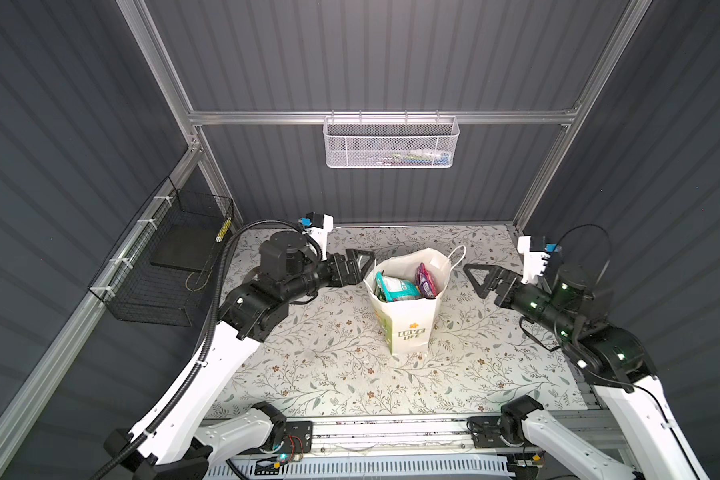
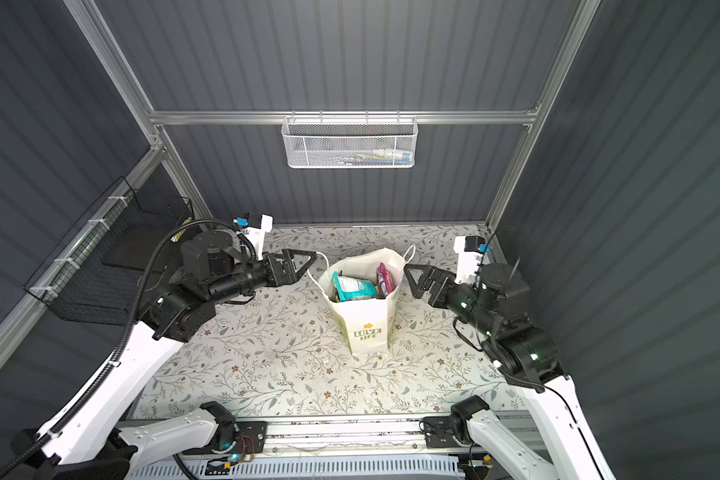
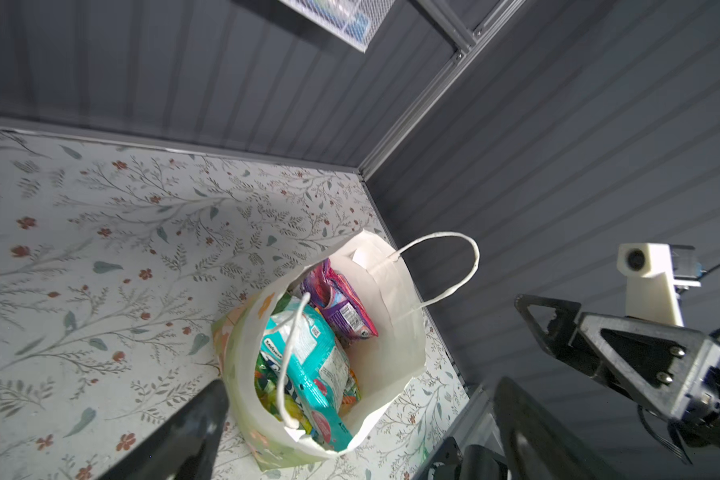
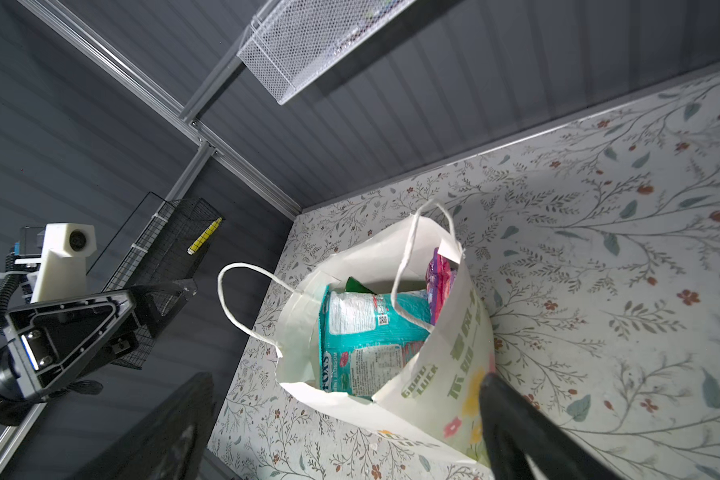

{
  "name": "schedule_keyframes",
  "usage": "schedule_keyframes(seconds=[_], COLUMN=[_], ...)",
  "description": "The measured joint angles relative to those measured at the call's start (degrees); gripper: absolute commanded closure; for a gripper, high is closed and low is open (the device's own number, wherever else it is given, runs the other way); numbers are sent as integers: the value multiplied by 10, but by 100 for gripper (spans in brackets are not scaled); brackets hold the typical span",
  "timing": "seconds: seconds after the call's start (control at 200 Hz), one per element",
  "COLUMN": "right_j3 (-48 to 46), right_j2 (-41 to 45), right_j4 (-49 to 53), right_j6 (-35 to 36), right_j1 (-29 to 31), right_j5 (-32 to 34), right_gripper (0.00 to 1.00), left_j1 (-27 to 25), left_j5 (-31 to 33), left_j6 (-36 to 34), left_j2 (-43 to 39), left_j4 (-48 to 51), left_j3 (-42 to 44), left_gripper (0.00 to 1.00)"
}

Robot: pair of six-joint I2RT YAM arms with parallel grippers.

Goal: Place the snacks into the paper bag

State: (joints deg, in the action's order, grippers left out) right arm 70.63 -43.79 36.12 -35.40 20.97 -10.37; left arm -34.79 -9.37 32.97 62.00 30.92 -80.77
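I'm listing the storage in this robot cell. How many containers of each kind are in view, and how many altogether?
Paper bag: 1
White mesh basket: 1
Black wire basket: 1
Total: 3

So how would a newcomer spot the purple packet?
On the floral tabletop, near the middle, stands the cream paper bag, open at the top. Inside, on the side nearest the right arm, the purple packet stands on edge. Its pink-purple wrapper sets it apart from the broad teal packet beside it.
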Motion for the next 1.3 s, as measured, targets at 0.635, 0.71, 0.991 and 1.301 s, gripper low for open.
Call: schedule_keyframes(seconds=[0.635, 0.71, 0.991, 1.301], right_j3=[-341, -389, -531, -621], right_j2=[179, 170, 104, 46], right_j4=[-196, -255, -443, -607], right_j6=[174, 203, 232, 254], right_j1=[-14, -35, -138, -161], right_j5=[356, 365, 351, 348], right_gripper=[1, 1, 1, 1], left_j1=[0, 0, 64, 144], left_j5=[631, 659, 684, 619], left_j6=[36, -25, -204, -311], left_j2=[-160, -117, 89, 258], left_j4=[-90, -210, -537, -859], left_j3=[432, 515, 578, 652], left_gripper=[0, 0, 0, 0])
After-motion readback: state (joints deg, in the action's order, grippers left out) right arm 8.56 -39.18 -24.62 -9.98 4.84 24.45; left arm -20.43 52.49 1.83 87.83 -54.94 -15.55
